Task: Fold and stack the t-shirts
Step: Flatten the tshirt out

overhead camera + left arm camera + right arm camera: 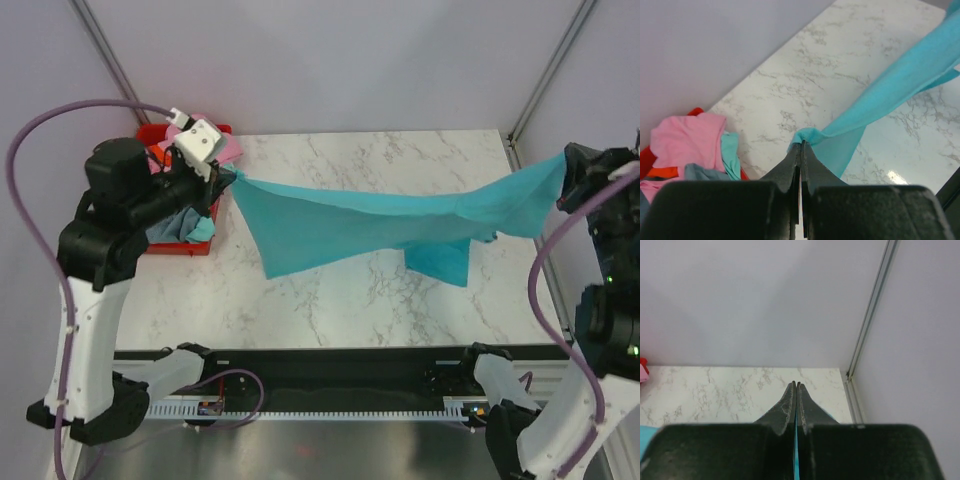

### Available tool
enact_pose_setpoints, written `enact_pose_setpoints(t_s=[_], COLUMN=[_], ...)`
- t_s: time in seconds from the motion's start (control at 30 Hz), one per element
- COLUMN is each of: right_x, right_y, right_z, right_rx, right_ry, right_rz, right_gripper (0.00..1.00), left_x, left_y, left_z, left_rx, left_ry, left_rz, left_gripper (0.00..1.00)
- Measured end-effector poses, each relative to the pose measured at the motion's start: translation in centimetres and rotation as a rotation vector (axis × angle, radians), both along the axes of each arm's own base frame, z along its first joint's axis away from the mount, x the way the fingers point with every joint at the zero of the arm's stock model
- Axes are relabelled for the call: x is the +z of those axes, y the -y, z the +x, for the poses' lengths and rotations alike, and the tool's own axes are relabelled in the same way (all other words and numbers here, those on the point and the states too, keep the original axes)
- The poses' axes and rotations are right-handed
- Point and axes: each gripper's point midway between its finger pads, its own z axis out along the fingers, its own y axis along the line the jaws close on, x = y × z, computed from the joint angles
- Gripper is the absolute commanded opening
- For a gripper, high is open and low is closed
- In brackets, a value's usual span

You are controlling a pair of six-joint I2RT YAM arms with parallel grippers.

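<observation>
A bright teal t-shirt hangs stretched above the marble table between both grippers, its lower folds drooping toward the tabletop. My left gripper is shut on its left corner; the left wrist view shows the cloth bunched at the closed tips. At the far right my right gripper is shut on the other end, with a thin teal strip pinched between its fingers. More t-shirts lie heaped in the bin: a pink one, a teal one and a grey-blue one.
The red plastic bin stands at the table's left edge, under the left arm. Metal frame posts rise at the back corners against grey walls. A black rail runs along the near edge between the arm bases.
</observation>
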Motion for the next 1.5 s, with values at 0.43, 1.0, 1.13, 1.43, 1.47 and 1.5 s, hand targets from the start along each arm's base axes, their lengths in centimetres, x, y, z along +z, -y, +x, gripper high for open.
enact_pose_setpoints(t_s=[0.43,1.0,1.13,1.43,1.47,1.5], right_x=[13.1,-24.2,-32.6,-39.5,-39.7,-39.6], right_y=[-2.1,4.0,4.2,3.6,3.2,2.9], right_z=[-13.8,19.9,25.1,38.6,39.5,40.2], right_rx=[-0.075,0.0,0.035,0.069,0.07,0.071], right_ry=[0.433,-0.569,-0.743,-0.744,-0.733,-0.72], right_rz=[-0.105,0.042,0.056,-0.061,-0.075,-0.087], right_gripper=[0.0,0.0,0.0,0.0,0.0,0.0], left_x=[10.7,-18.4,-23.6,-30.2,-30.4,-30.4], left_y=[-1.7,0.9,0.8,-0.7,-0.9,-1.0], left_z=[-5.3,10.5,14.9,26.8,27.7,28.4], left_rx=[0.004,0.109,0.16,0.278,0.291,0.302], left_ry=[0.298,-0.397,-0.46,-0.438,-0.429,-0.416], left_rz=[-0.093,0.191,0.247,0.302,0.306,0.308], left_gripper=[0.02,0.02,0.02,0.02,0.02,0.02])
